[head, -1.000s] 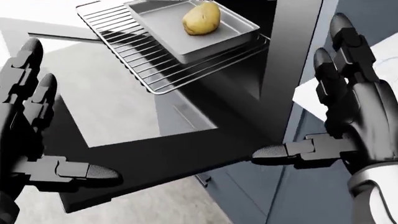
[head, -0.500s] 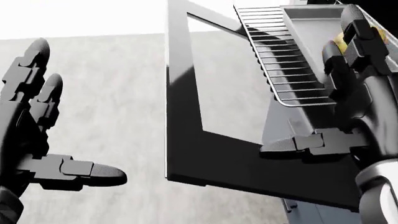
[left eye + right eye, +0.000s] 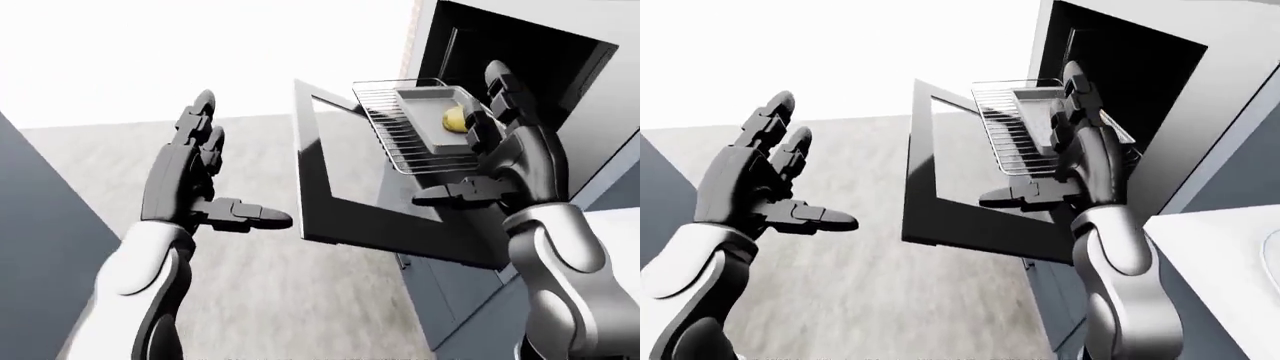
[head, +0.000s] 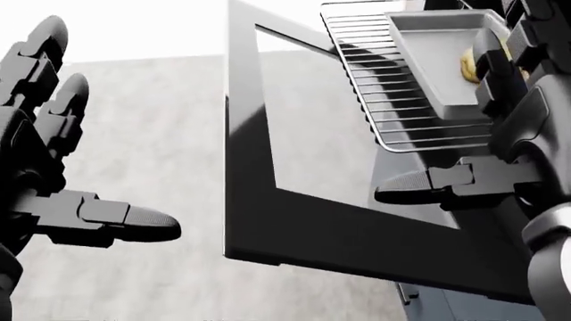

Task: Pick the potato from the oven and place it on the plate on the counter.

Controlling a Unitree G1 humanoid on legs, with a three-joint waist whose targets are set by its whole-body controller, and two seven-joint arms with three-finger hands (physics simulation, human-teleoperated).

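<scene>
**Potato not yet picked, both hands empty**

Yellow against grey metal, the potato [image 3: 454, 118] sits in the baking tray [image 3: 430, 120], which rests on the wire rack [image 3: 395, 139] pulled out over the dropped-open oven door [image 3: 345, 199]. Only part of it shows in any view, because the right hand [image 3: 500, 161] stands between the cameras and the tray; the right-eye view hides it altogether.

By my reckoning the job has barely started. The oven [image 3: 1140, 82] is open and the rack is out, so the way to the potato is free, but nothing has been grasped or carried. The right hand is spread wide, fingers [image 4: 495, 73] upright and thumb jutting sideways, holding nothing. It looks to hover over the near edge of the rack, though I cannot tell whether it touches rack or tray. The left hand [image 3: 195, 176] is raised well off to the left over bare floor [image 3: 270, 285], equally splayed and empty.

What is left is nearly everything: reach into the tray, close on the potato, lift it out, turn to the counter and set it down. As for the plate, a pale counter corner [image 3: 1215, 247] shows at the lower right of the right-eye view, and a faint curved edge at the frame's border might be a rim, but I cannot say so with confidence. The tray holds the potato and nothing else that I can see.
</scene>
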